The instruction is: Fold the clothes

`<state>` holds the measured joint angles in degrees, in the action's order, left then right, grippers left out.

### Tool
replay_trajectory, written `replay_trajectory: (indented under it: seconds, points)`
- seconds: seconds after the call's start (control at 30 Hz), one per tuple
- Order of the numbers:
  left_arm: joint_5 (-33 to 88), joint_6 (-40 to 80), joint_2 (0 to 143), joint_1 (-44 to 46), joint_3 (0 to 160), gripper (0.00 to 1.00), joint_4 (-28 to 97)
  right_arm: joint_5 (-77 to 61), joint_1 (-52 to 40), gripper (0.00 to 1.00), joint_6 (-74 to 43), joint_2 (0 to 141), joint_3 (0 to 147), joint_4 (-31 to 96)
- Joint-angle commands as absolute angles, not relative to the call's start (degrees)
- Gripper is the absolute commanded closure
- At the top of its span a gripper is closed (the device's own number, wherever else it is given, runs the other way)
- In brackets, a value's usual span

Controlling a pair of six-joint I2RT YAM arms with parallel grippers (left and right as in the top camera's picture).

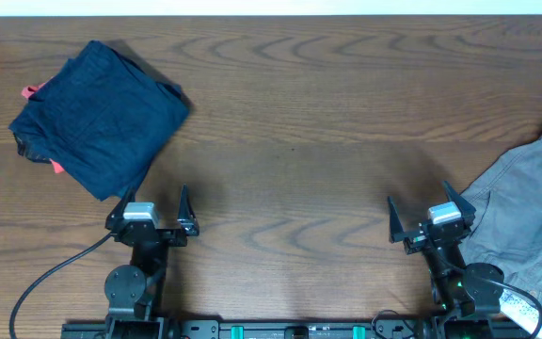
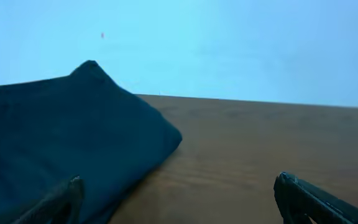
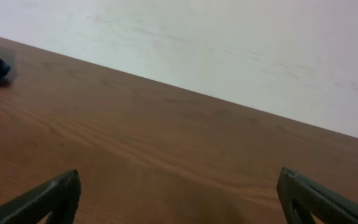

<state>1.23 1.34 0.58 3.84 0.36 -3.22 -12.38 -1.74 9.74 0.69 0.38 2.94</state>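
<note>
A folded dark navy garment (image 1: 97, 113) lies at the back left of the table, with bits of a coral-red one (image 1: 32, 91) showing under its left edge. It fills the left of the left wrist view (image 2: 61, 143). A crumpled light grey garment (image 1: 530, 212) lies at the right edge. My left gripper (image 1: 152, 200) is open and empty, just in front of the navy garment's near corner (image 2: 178, 186). My right gripper (image 1: 424, 209) is open and empty over bare wood (image 3: 178, 186), just left of the grey garment.
The wooden table (image 1: 290, 141) stretches between the two piles. A white wall (image 3: 229, 50) stands behind its far edge. A black cable (image 1: 45, 278) runs from the left gripper at the front left.
</note>
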Motion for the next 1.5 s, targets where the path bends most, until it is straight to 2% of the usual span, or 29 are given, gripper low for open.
replay_trajectory:
  seconds: [0.0,0.07,1.47]
  points:
    - [-1.0,-2.2,0.1,3.6,0.2,0.02,-1.1,-12.4,-2.3,0.01,10.3,0.3,0.3,3.2]
    - [-0.9,-1.8,0.1,3.6,0.2,0.02,4.4,-12.4,-2.3,0.01,10.3,0.3,0.3,3.2]
    - [-0.3,-1.7,0.2,3.6,0.3,0.02,4.2,-12.4,-2.3,0.01,10.3,0.3,0.3,3.2]
